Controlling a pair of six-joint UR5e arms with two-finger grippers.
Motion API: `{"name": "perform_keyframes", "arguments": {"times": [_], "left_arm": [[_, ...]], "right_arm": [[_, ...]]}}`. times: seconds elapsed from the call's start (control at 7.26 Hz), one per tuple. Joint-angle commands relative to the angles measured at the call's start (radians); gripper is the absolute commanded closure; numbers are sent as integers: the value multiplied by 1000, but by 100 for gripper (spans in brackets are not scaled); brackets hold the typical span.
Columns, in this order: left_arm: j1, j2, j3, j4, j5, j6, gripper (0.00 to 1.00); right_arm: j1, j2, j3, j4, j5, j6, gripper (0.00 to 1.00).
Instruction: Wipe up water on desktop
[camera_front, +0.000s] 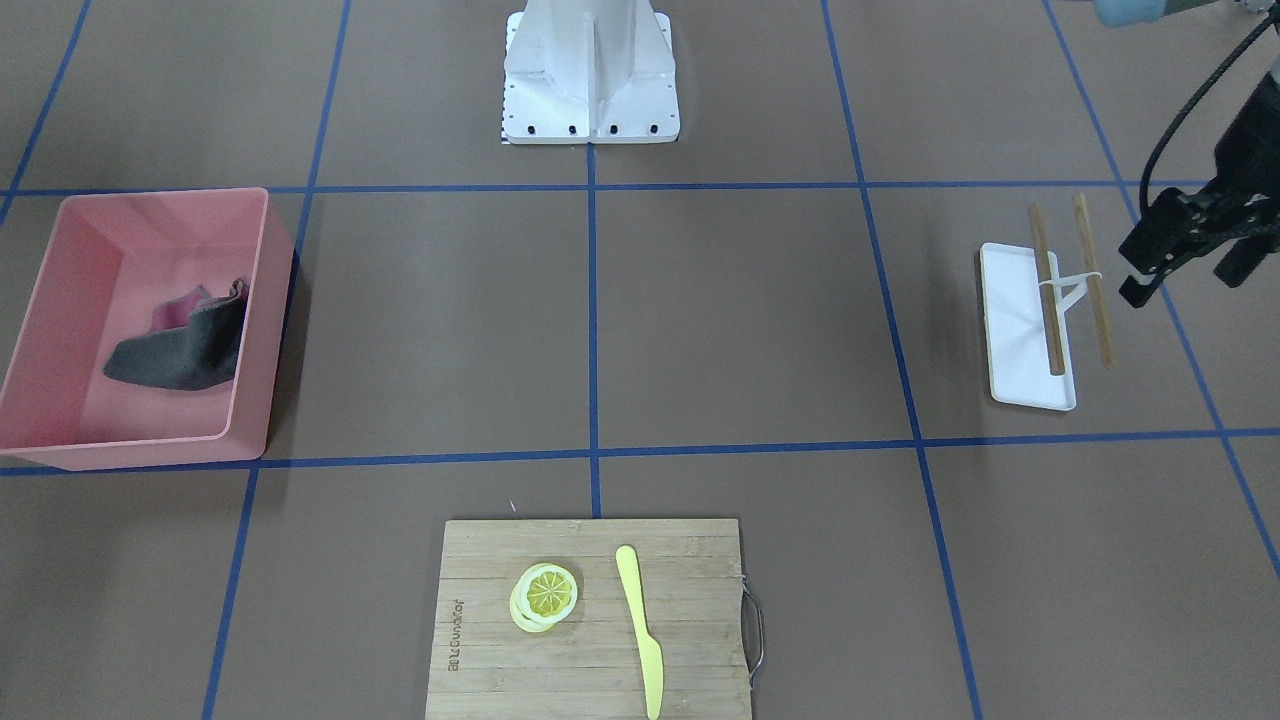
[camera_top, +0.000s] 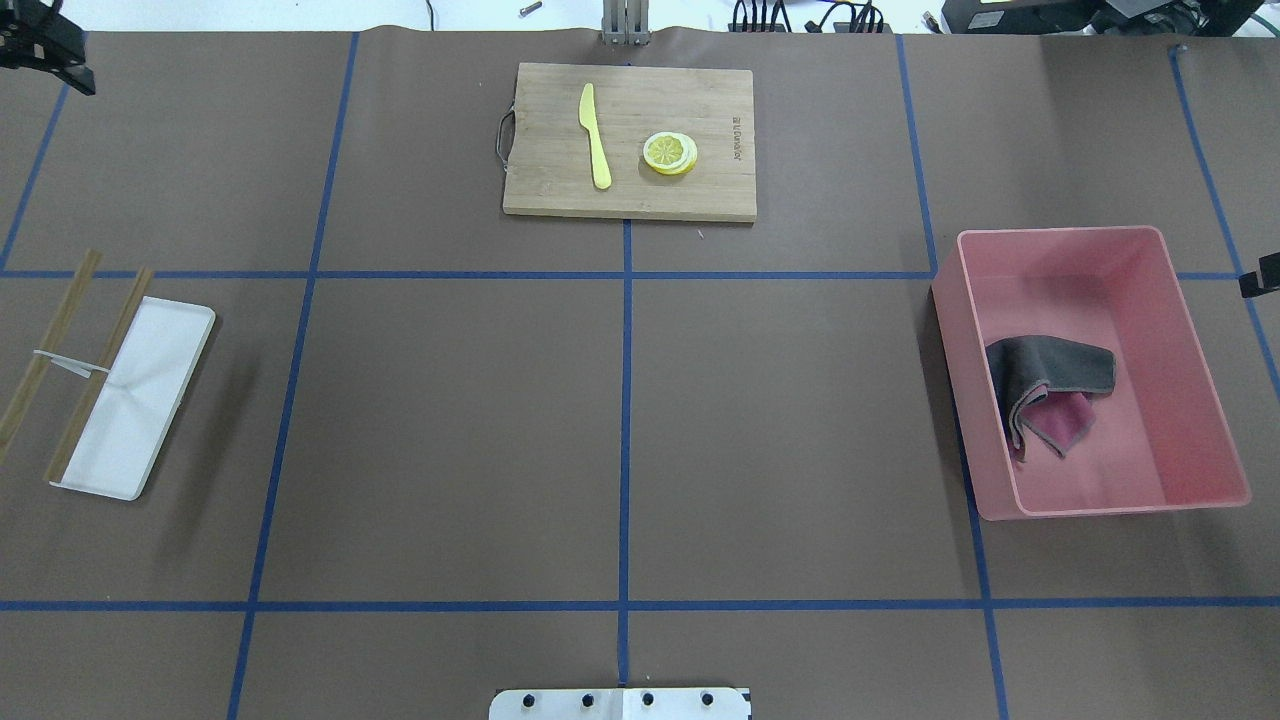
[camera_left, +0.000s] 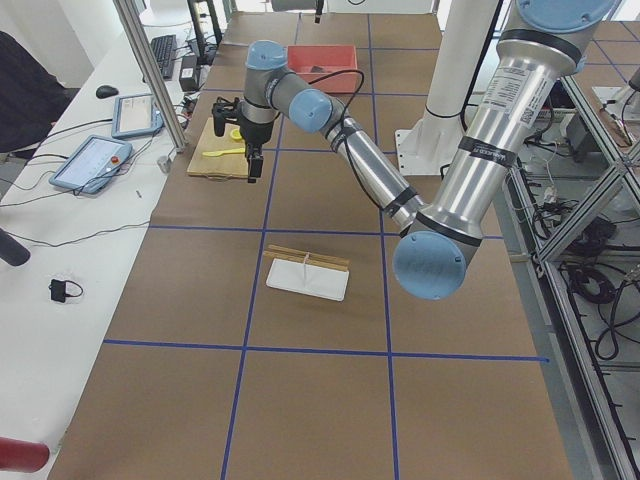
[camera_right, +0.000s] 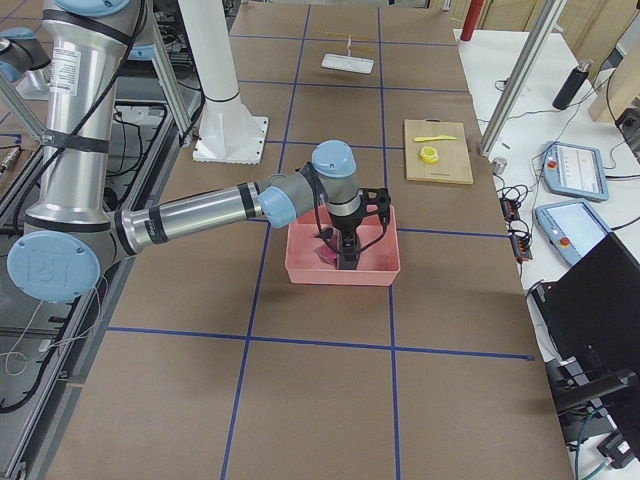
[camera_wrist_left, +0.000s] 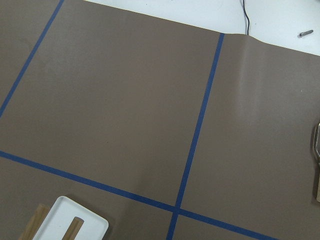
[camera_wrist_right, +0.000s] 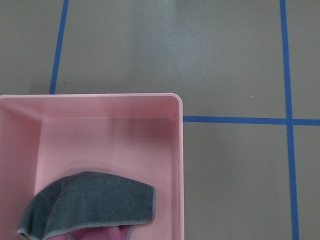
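Observation:
The desktop (camera_top: 460, 430) is a matte brown surface crossed by blue tape lines. No water on it shows in any view. A grey cloth (camera_top: 1050, 372) folded over a pink one lies inside the pink bin (camera_top: 1200, 400) on my right side; the right wrist view looks down on this cloth (camera_wrist_right: 90, 205). My right gripper (camera_right: 346, 255) hangs over the bin, and it is open. My left gripper (camera_front: 1185, 282) hovers above the far left of the table beside the white tray, its fingers apart and holding nothing.
A white tray (camera_top: 150, 400) with two wooden chopsticks (camera_top: 95, 375) across it lies at the left. A bamboo cutting board (camera_top: 540, 190) at the far middle carries a yellow knife (camera_top: 595, 135) and a lemon slice (camera_top: 668, 152). The robot base (camera_front: 590, 75) stands at my edge.

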Motion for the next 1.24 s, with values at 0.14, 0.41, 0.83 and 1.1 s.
{"name": "perform_keyframes", "arguments": {"times": [0.14, 0.41, 0.83, 1.1], "left_arm": [[-184, 211, 57, 23, -52, 633, 2], [-252, 282, 111, -6, -46, 774, 2], [-301, 285, 218, -8, -87, 763, 2], [-318, 286, 273, -8, -166, 762, 2]], "right_arm": [[12, -18, -59, 1, -15, -2, 0], [84, 11, -119, -8, -1, -140, 0], [193, 45, -268, -28, 115, -270, 0], [242, 60, -262, -149, 170, -331, 0]]}}
